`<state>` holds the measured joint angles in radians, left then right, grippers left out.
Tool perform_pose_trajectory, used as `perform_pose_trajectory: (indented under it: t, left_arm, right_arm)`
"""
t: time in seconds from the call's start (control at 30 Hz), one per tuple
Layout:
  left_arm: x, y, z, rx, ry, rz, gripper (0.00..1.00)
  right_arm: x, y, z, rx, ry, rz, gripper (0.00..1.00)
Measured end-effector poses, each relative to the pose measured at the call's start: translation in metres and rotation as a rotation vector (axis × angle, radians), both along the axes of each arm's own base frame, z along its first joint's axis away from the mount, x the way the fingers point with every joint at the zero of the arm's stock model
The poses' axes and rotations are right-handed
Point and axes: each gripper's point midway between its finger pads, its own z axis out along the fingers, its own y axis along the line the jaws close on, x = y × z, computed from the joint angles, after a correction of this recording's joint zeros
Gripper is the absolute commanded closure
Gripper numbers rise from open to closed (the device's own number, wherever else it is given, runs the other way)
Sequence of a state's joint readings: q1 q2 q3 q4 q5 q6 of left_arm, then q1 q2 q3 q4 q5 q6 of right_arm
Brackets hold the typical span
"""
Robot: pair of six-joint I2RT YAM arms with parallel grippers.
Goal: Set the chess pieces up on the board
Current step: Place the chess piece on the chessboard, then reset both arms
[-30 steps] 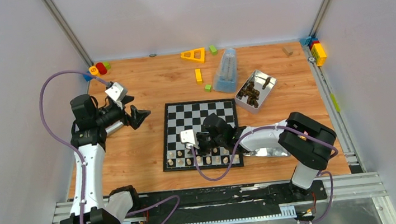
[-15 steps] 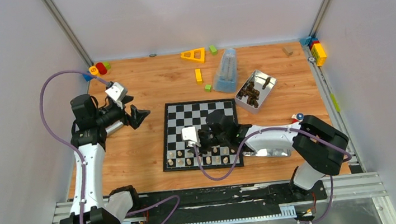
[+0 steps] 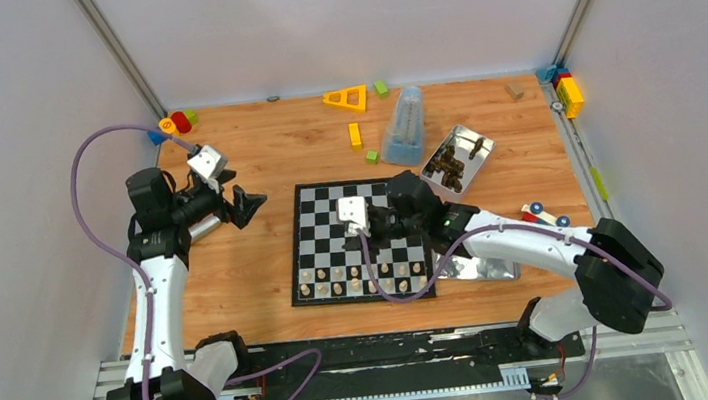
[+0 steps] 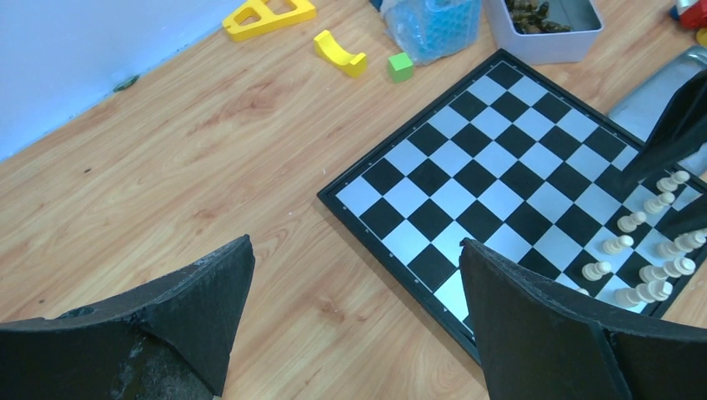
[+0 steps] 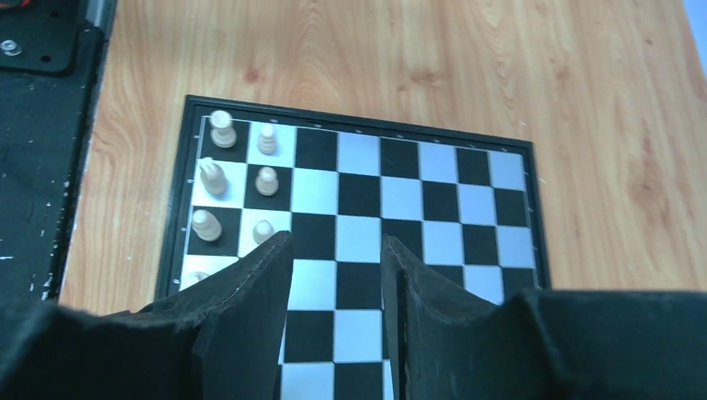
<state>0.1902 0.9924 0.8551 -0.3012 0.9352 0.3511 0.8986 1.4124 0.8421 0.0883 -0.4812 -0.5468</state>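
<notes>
The black-and-white checkered board (image 3: 316, 214) lies in the middle of the wooden table. Several pale chess pieces (image 3: 337, 275) stand on its two nearest rows. My right gripper (image 3: 373, 222) hovers over the board's middle, away from them. In the right wrist view this gripper (image 5: 337, 242) is open, with only bare squares of the board (image 5: 442, 200) showing between its fingers; a few pieces (image 5: 221, 129) stand at the upper left. My left gripper (image 3: 250, 207) hangs wide open over bare wood left of the board. In its wrist view this gripper (image 4: 357, 243) is empty, with the board (image 4: 475, 179) and pieces (image 4: 642, 250) to the right.
A metal tin (image 3: 472, 143) with dark chessmen stands behind the board on the right, beside a clear blue bag (image 3: 405, 126). A shiny tin (image 3: 484, 268) lies at the board's right edge, a toy car (image 3: 545, 214) beyond it. Coloured blocks (image 3: 346, 98) lie along the back.
My right gripper has drawn back from the near rows of pieces to the board's middle, and its jaws have widened. The left arm has not moved.
</notes>
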Motion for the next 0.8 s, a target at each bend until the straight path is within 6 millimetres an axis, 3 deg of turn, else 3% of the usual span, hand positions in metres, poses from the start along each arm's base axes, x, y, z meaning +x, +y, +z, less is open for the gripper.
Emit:
perform_pose_trajectory:
  t: [0.17,0.33,0.5,0.63,0.7,0.8]
  left_arm:
    - [0.006,0.006,-0.002,0.004,-0.002,0.053,0.0]
    - [0.009,0.018,0.0,0.003,-0.003,0.153,0.0]
    - [0.01,0.031,0.013,0.017,-0.055,0.259,0.0]
    - [0.01,0.043,0.019,0.044,-0.091,0.332,0.0]
    - [0.01,0.048,0.021,0.058,-0.104,0.362,0.0]
    - [0.012,0.054,0.02,0.078,-0.103,0.394,0.0]
  right_arm:
    - [0.028,-0.021,0.027,0.024,0.012,-0.097,0.52]
    - [0.071,-0.062,0.049,0.044,0.054,-0.251,0.5]
    - [0.117,-0.118,0.068,0.061,0.112,-0.443,0.44]
    - [0.148,-0.177,0.081,0.089,0.146,-0.622,0.39]
    - [0.156,-0.203,0.085,0.102,0.153,-0.696,0.34]
    - [0.16,-0.242,0.094,0.124,0.166,-0.813,0.19]
